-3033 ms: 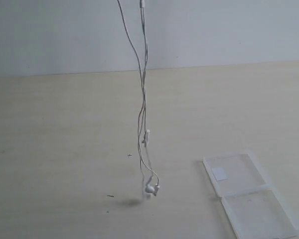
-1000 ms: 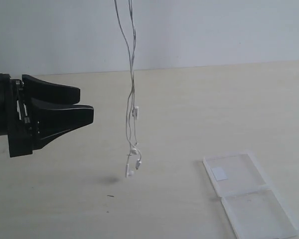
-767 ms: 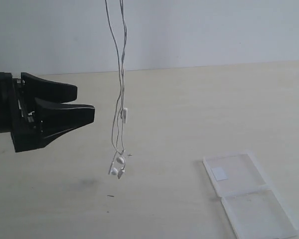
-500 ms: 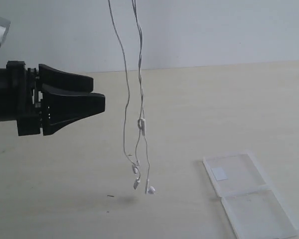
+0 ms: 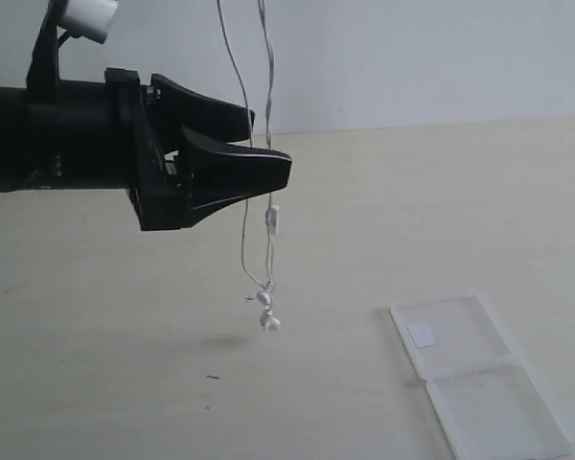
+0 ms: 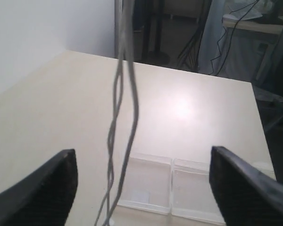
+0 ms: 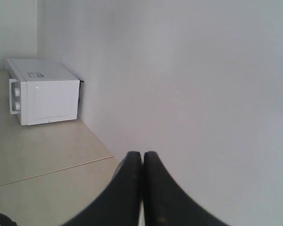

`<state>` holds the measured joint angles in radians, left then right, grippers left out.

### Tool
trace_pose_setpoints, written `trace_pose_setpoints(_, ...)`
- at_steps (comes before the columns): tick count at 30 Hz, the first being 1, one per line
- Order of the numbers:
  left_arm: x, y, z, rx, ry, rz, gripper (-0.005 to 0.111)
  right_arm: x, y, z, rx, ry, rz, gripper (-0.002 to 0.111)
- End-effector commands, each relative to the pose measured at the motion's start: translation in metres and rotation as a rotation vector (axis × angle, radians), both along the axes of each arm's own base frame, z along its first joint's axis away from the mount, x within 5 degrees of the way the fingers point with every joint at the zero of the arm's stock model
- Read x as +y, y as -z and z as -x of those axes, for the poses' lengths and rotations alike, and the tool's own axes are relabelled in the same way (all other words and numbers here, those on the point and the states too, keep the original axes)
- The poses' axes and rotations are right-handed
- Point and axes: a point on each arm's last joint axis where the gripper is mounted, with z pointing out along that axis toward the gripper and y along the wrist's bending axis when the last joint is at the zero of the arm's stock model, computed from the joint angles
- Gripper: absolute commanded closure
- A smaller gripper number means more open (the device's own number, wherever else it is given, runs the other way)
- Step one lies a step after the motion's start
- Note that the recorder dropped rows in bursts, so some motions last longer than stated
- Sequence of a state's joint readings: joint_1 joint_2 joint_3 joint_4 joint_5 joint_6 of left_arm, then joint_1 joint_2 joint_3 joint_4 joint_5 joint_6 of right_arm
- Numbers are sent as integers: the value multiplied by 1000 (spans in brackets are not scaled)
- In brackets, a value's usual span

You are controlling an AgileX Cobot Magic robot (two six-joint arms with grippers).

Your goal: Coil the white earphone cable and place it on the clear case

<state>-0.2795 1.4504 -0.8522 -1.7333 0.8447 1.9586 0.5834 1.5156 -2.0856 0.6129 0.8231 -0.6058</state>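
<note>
Pale tabletop (image 5: 412, 192), white wall: one clear case (image 5: 489, 402) lying open, one white earphone cable (image 5: 267, 86) hanging.
Left end effector (image 6: 141, 153) gapes wide, cable between its fingers; right end effector (image 7: 142, 157) pinched closed.

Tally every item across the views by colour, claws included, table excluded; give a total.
White: 2, the white earphone cable and a boxy appliance
Clear: 1, the clear case
Black: 2, the left claw and the right claw
Total: 5
</note>
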Motion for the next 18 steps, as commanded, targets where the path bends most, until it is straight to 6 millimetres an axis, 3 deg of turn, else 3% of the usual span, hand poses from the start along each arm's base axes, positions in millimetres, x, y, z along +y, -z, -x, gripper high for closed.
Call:
trace_pose_setpoints(1, -8, 1, -10, 31, -16, 7, 33, -1, -2, 1, 2, -1, -15, 108)
trace_pose_setpoints(5, -8, 10, -19, 81, -52, -5, 35, -1, -2, 1, 3, -2, -14, 108)
trace_pose_setpoints(10, -7, 11, -20, 100, -75, -6, 49, -1, -2, 1, 1, 1, -8, 108)
trace_pose_setpoints(18, -7, 9, -19, 92, -67, 1, 42, -1, -1, 0, -3, 8, 5, 108)
